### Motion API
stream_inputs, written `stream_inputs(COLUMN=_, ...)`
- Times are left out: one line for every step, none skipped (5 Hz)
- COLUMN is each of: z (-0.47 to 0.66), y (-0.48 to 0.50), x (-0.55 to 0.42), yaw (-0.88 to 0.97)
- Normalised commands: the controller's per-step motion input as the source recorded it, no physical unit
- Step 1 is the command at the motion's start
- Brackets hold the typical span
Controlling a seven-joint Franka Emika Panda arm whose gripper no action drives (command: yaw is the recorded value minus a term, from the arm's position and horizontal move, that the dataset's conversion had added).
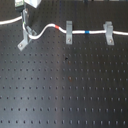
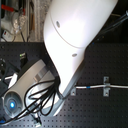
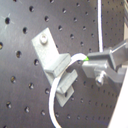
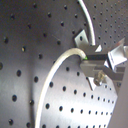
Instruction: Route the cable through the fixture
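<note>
The white cable (image 1: 42, 31) runs from the first exterior view's left edge to my gripper (image 1: 25, 23), loops down and goes right. Its red band (image 1: 59, 26) and blue band (image 1: 87, 31) lie right of the loop. The grey fixture (image 1: 23, 41) sits diagonally just below the gripper. In the first wrist view the gripper (image 3: 88, 63) is shut on the cable (image 3: 54, 95), which curves down to the left over the board. In the second wrist view the cable (image 4: 52, 75) leaves the gripper (image 4: 86, 60), and the fixture (image 4: 80, 37) is in plain view to the left of it.
Two squarely set grey clips (image 1: 68, 31) (image 1: 108, 31) hold the cable on the first exterior view's right; they also show in the second exterior view (image 2: 73, 90) (image 2: 106, 86). The black perforated board (image 1: 65, 85) lies below. The white arm (image 2: 75, 40) fills most of the second exterior view.
</note>
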Motion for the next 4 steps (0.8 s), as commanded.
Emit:
stream_inputs(z=0.13, y=0.025, x=-0.043, yaw=0.02)
stream_inputs(z=0.00, y=0.000, x=0.000, yaw=0.01)
stream_inputs(z=0.30, y=0.095, x=-0.165, yaw=0.00)
stream_inputs(z=0.37, y=0.091, x=-0.153, yaw=0.01)
